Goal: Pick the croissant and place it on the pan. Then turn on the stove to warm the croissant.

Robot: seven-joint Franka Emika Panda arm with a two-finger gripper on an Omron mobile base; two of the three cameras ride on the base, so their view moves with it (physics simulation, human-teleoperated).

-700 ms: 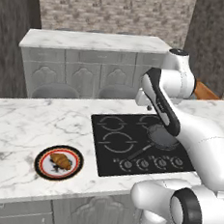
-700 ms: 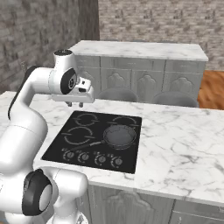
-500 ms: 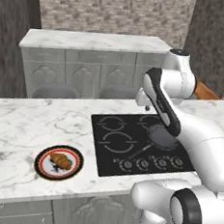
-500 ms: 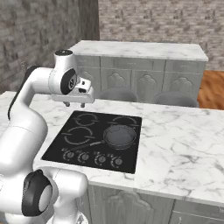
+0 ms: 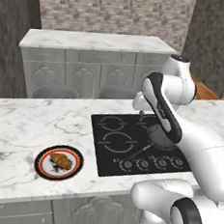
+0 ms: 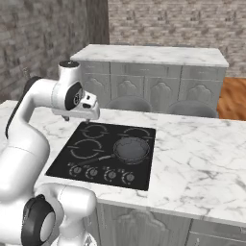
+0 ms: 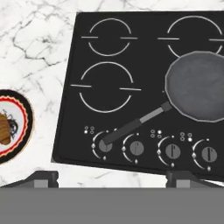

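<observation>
My jaws are spread wide and hold nothing; in the hand view their two dark tips sit apart at the bottom edge, looking straight down from well above the desk. The gripper (image 6: 82, 113) hangs high over the stove's far left corner in the right base view.

Below the jaws lies the stove (image 7: 113, 65), a flat black glass cooktop with white burner rings and a row of round knobs (image 7: 137, 148) along its near edge. The pan (image 7: 199, 85) rests on the stove's right side, empty, its long thin handle running diagonally down toward the leftmost knob.

The croissant (image 5: 60, 161) lies on the plate (image 5: 43, 167), which rests on the marble desk (image 5: 20, 124) well to the left of the stove. In the hand view the plate is cut by the left edge.

The step in hand, as I judge it, is reaching for the croissant. I should carry the jaws leftward until the pastry is centred between the tips, then turn them across its narrow middle and descend straight. Closing gently matters: it looks small and could slide on the plate.
</observation>
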